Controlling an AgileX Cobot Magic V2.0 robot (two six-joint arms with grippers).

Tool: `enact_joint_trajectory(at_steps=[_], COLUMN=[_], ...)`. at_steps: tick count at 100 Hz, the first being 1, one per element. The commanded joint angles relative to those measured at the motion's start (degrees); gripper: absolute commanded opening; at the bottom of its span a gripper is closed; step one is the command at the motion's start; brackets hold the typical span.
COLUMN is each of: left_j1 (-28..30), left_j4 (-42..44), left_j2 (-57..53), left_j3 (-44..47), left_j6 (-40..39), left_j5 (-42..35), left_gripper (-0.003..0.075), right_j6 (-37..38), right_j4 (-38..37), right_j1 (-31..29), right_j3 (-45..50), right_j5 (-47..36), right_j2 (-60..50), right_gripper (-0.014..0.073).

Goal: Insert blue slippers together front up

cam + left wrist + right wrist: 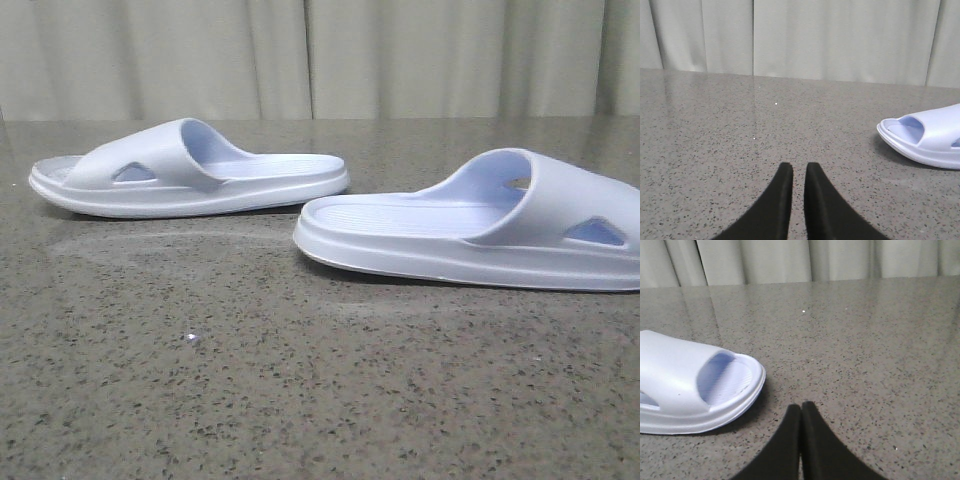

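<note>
Lying apart, blue slippers (190, 165) clear of both fingers (785, 190).

Very pale blue-white on both blue slippers, left one (190, 170) and right one (480, 230); slightly deeper blue inside the triangular cut-outs and under the straps. Fine ribbed lines across the footbeds. Grey-brown speckled counter (300, 380), peppered with dark and light flecks, glossy with pale reflections. Plain off-white curtain (320, 55) behind, in soft vertical folds. Matt black on the left hand (798, 172) and the right hand (801, 412), without pattern.
</note>
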State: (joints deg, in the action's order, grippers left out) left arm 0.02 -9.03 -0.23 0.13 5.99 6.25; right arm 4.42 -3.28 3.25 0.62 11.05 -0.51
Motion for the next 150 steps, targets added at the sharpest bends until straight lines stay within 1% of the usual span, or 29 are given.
enact_joint_trajectory(at_steps=[1, 88, 100, 114, 123, 142, 145, 150], left_j1=[0.1, 0.1, 0.1, 0.1, 0.1, 0.1, 0.1, 0.1], left_j4=[-0.6, -0.6, -0.6, -0.6, -3.1, -13.6, -15.2, -18.2], left_j2=[-1.7, -1.7, -1.7, -1.7, -1.7, -1.7, -1.7, -1.7], left_j3=[0.5, 0.5, 0.5, 0.5, 0.5, 0.5, 0.5, 0.5], left_j6=[-0.5, -0.5, -0.5, -0.5, -0.5, -0.5, -0.5, -0.5], left_j5=[-4.6, -4.6, -4.6, -4.7, -4.8, -5.5, -5.9, -6.7], left_gripper=[0.0015, 0.0015, 0.0015, 0.0015, 0.0015, 0.0015, 0.0015, 0.0015], right_j6=[-0.1, -0.1, -0.1, -0.1, -0.1, -0.1, -0.1, -0.1], right_j4=[-0.7, -0.7, -0.6, 1.2, 1.2, 1.3, 2.0, 5.3], right_j1=[-0.2, -0.2, -0.2, -0.2, -0.2, -0.2, -0.2, -0.2], right_j3=[1.2, 1.2, 1.2, 1.2, 1.2, 1.2, 1.2, 1.2], right_j5=[-4.2, -4.2, -6.0, -9.2, -11.0, -15.5, -15.9, -16.5], right_j2=[-1.2, -1.2, -1.2, -1.2, -1.2, -1.2, -1.2, -1.2], right_gripper=[-0.0086, -0.0086, -0.0086, -0.0086, -0.0086, -0.0086, -0.0086, -0.0086])
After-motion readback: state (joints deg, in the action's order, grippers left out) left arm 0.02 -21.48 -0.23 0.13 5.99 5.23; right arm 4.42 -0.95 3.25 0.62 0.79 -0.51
